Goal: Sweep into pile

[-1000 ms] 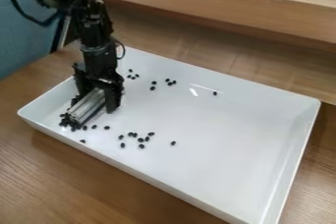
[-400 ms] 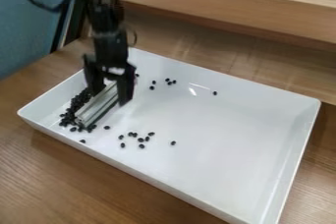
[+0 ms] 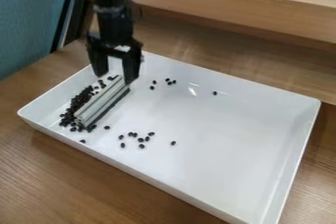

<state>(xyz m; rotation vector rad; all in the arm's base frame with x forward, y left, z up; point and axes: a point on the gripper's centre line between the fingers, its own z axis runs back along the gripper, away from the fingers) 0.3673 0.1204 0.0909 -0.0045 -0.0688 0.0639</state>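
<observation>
The gripper (image 3: 115, 77) stands open above the back left part of the white tray (image 3: 216, 183), its two fingers spread apart over the far end of a silver metal bar (image 3: 103, 101). That bar lies slanted on the tray floor. Along the bar's left side is a dense pile of black beans (image 3: 77, 103), which thins toward the far end. Loose beans (image 3: 140, 140) are scattered at the front middle, with a few more beans (image 3: 171, 82) near the back wall.
The tray's raised walls surround the beans and bar. Behind it runs a wooden ledge (image 3: 230, 7), and a blue surface (image 3: 25, 31) is at the upper left. One lone bean (image 3: 214, 93) lies right of centre.
The gripper has moved up and to the right along the bar, revealing more of the bar and of the pile beside it. The bar's near end and the scattered beans at the front look unmoved.
</observation>
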